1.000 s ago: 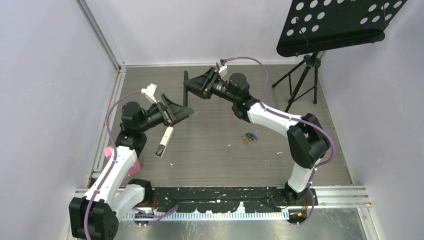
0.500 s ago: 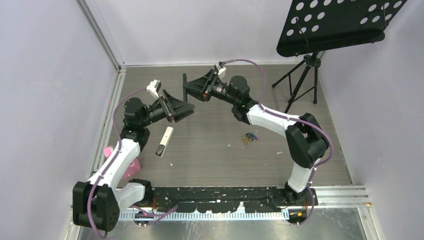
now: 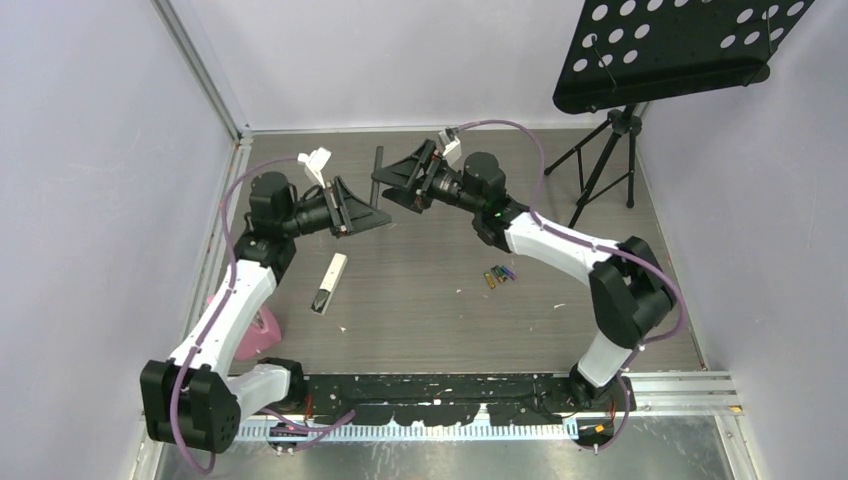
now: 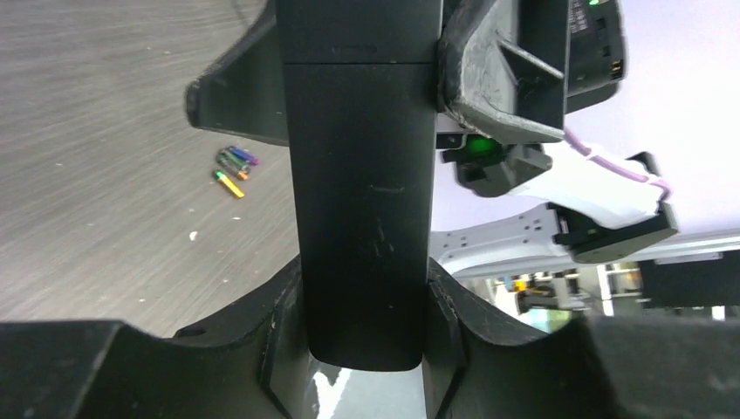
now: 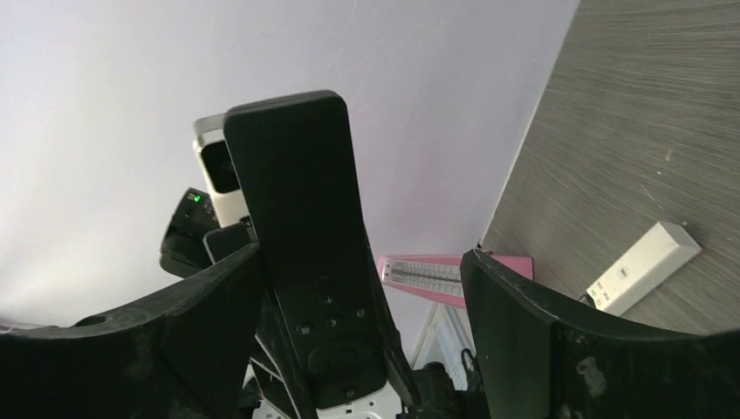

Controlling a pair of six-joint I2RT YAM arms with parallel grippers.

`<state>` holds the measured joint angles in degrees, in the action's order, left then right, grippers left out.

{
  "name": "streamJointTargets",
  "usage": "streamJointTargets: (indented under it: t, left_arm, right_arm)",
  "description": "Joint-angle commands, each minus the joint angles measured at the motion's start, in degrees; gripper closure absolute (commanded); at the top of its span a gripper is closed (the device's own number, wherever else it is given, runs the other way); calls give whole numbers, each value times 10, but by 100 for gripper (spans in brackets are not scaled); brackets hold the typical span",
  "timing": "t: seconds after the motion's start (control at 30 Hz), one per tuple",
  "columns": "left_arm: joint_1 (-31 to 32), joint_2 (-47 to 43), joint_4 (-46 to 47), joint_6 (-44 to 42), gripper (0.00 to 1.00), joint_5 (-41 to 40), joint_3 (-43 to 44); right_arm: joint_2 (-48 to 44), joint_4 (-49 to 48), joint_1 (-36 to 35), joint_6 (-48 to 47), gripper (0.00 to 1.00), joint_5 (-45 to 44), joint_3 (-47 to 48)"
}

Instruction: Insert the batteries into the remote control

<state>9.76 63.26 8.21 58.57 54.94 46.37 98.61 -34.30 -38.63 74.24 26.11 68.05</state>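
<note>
A black remote control (image 4: 362,175) is held level on its long edge above the table, its end clamped between my left gripper's (image 4: 362,292) fingers, which press on both of its edges. The top view has this left gripper (image 3: 374,212) at the remote's (image 3: 378,165) lower end. My right gripper (image 5: 362,262) stands open around the same remote (image 5: 301,192). The remote lies near one finger, and a wide gap separates it from the other. In the top view the right gripper (image 3: 388,185) is just right of the remote. The batteries (image 3: 500,275), small coloured cells, lie together on the table (image 4: 234,166).
A white bar-shaped device (image 3: 330,283) lies on the table left of centre. A pink object (image 3: 262,330) sits by the left arm. At the back right stands a black music stand (image 3: 600,175), its perforated tray (image 3: 680,45) overhanging. Pale lavender walls enclose the table.
My left gripper moved up to the remote and shut on its near end. The right gripper, which held the remote, has opened and shifted slightly right.
</note>
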Motion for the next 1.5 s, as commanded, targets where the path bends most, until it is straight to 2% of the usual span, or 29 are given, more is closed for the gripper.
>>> streamJointTargets:
  t: [0.0,0.13,0.23,0.33,0.43,0.67,0.8,0.93,1.13,1.33,1.37,1.4,1.43,1.47]
  left_arm:
    - [2,-15,-257,-307,100,-36,98]
    - [6,-26,-304,-396,100,-99,119]
    - [10,-35,-321,-454,100,-110,129]
    - [21,-50,-376,-543,100,-137,147]
    - [38,-73,-388,-600,100,-183,139]
    - [70,-111,-380,-663,100,-201,108]
    - [79,-141,-373,-701,100,-201,85]
    - [88,-170,-352,-717,100,-234,65]
    - [90,-191,-336,-724,100,-221,52]
    - [90,-198,-323,-700,100,-232,50]
    - [90,-200,-317,-691,97,-237,49]
    - [90,-203,-311,-681,90,-242,48]
    - [90,-205,-304,-671,78,-245,48]
    - [90,-209,-296,-658,57,-244,48]
  right_arm:
    - [-84,123,1,-81,13,-36,-1]
    - [-116,210,1,-107,13,-49,17]
    - [-122,282,-1,-130,16,-60,54]
    - [-118,371,-14,-168,18,-81,98]
    - [-124,390,-36,-183,17,-100,108]
    - [-118,449,-58,-219,19,-136,143]
    - [-109,507,-60,-243,33,-141,179]
    - [-103,564,-62,-259,46,-138,203]
    - [-105,571,-62,-250,56,-92,200]
    - [-98,555,-62,-228,78,-52,196]
    - [-100,548,-62,-222,83,-54,192]
    - [-105,533,-61,-212,87,-56,184]
    - [-111,511,-60,-202,89,-59,172]
    - [-119,483,-60,-189,90,-64,158]
